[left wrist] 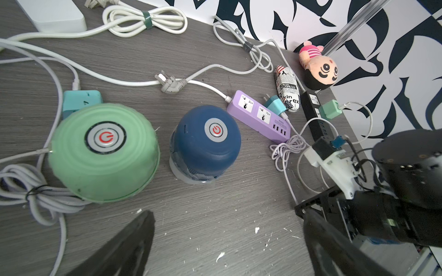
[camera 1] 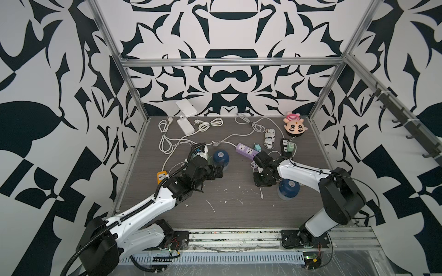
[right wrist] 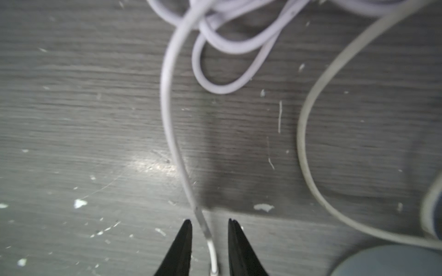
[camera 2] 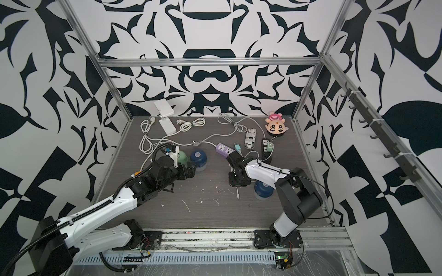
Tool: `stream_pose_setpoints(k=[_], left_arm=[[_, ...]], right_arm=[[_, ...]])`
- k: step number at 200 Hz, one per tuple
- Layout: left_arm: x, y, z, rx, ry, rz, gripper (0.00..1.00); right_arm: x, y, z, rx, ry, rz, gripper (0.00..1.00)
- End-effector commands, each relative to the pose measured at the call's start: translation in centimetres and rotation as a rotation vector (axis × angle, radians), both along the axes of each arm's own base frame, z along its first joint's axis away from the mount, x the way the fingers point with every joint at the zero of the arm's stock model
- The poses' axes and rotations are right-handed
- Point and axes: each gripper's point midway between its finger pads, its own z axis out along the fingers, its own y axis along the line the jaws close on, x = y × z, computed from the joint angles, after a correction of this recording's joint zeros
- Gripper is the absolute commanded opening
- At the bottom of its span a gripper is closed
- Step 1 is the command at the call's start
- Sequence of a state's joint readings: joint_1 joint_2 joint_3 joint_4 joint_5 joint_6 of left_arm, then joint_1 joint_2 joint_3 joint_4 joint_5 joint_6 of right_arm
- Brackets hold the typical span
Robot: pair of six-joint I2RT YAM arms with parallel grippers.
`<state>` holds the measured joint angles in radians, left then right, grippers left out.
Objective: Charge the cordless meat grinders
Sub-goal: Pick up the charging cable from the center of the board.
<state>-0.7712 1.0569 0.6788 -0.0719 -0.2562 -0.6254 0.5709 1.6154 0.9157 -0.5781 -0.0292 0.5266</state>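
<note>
In the left wrist view a mint green grinder (left wrist: pixel 102 153) and a navy grinder (left wrist: pixel 205 143) stand side by side, each with a round grey button on top. A thin white cable meets the green one's side. My left gripper (left wrist: pixel 228 215) hovers just in front of them, open wide with nothing between its fingers. A second navy grinder (camera 1: pixel 288 188) stands under my right arm. My right gripper (right wrist: pixel 209 221) points down at the table beside it. Its jaws stand narrowly apart astride a thin white charging cable (right wrist: pixel 167 107), with a gap on each side.
A purple power strip (camera 1: pixel 247 151), a black strip (camera 1: pixel 285 145) with a green adapter, and an orange strip (camera 1: pixel 161 176) lie on the grey table (camera 1: pixel 227 210). Coiled white cords, a white box (camera 1: pixel 185 125) and a pink plush toy (camera 1: pixel 294 126) sit along the back.
</note>
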Motion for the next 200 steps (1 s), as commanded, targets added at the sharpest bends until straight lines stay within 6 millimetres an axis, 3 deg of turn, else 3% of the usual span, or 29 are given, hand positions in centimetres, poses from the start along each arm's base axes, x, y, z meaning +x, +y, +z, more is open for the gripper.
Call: stream_pose_setpoints(k=[1, 29, 50, 75, 144, 166, 172, 200], left_arm=[[-0.2, 0.1, -0.5, -0.010, 0.013, 0.001, 0.99], [-0.2, 0.0, -0.5, -0.016, 0.013, -0.002, 0.99], [-0.2, -0.4, -0.2, -0.042, 0.005, -0.019, 0.99], [-0.5, -2.2, 0.9, -0.129, -0.025, -0.097, 0.98], [-0.3, -8.6, 5.0, -0.412, -0.071, -0.333, 0.79], [0.0, -9.3, 5.4, -0.451, -0.083, -0.351, 0.74], [0.2, -9.6, 4.5, -0.447, -0.067, -0.349, 0.74], [0.3, -10.2, 4.4, -0.482, -0.071, -0.369, 0.70]], right_arm=[[0.5, 0.3, -0.4, 0.006, -0.020, -0.012, 0.27], [0.3, 0.2, -1.1, 0.004, -0.007, -0.014, 0.21], [0.3, 1.1, -0.2, 0.065, -0.020, -0.021, 0.01], [1.3, 2.4, 3.2, 0.160, -0.080, -0.041, 0.00], [6.4, 5.8, 15.5, 0.557, -0.274, -0.193, 0.00], [7.5, 6.2, 17.9, 0.650, -0.326, -0.253, 0.00], [7.7, 6.3, 18.1, 0.670, -0.330, -0.268, 0.00], [8.3, 6.9, 19.3, 0.776, -0.343, -0.329, 0.00]])
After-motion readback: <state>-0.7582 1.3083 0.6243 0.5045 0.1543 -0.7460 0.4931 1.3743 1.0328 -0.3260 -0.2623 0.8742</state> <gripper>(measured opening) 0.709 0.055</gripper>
